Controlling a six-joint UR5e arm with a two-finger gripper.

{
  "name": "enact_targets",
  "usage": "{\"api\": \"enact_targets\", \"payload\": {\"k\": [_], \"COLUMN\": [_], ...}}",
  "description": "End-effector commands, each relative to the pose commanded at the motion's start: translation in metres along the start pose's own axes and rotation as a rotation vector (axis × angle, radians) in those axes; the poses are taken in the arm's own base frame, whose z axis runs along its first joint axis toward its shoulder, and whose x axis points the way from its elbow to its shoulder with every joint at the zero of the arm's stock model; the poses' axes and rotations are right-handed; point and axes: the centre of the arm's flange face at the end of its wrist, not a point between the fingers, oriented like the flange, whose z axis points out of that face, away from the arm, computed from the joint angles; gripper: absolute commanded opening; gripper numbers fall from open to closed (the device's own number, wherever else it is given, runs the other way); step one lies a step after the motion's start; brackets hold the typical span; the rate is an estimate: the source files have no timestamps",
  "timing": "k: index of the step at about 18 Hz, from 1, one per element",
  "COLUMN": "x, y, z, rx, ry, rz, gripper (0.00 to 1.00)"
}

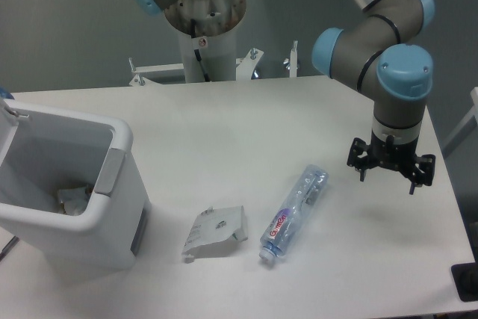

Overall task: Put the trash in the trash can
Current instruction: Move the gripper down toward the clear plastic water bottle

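The biggest risk from here, as I judge it, lies in the bottle (294, 213) itself: it is crushed, clear and roughly round, so fingers closing off its centre line could squeeze it sideways and send it rolling or skating across the smooth table (224, 132), away from the pincer and possibly toward the near edge. The carton (216, 231) is a different problem; it lies nearly flat, so a pincer coming straight down may find no edge to bite on and simply press it against the tabletop or push it along. A long carry is also needed, since the trash can (71, 184) stands well off on the far side of both pieces from the pincer, and a weak hold on either piece could drop it short of the rim or leave it hung on the thick lip instead of inside. The pincer (390, 168) hangs above the table with its fingers pointing down and spread apart, gripping nothing and touching nothing. The bottle lies near it, just off to its camera-left and a little toward the camera, its cap end pointing away from the pincer; the carton lies beyond the bottle on that same side. Some scraps already sit in the can's bottom.
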Motion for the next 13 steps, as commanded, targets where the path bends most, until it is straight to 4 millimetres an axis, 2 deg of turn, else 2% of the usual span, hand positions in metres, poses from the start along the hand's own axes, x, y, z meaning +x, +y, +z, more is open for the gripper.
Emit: {"api": "enact_targets", "payload": {"k": [6,11,13], "x": [0.002,0.029,0.040], "y": [0.001,0.011,0.000], "z": [0.002,0.029,0.035], "rx": [0.004,-0.005,-0.005], "ry": [0.012,0.035,0.049], "rz": [-0.005,-0.002,0.018], "gripper": [1.00,1.00,1.00]}}
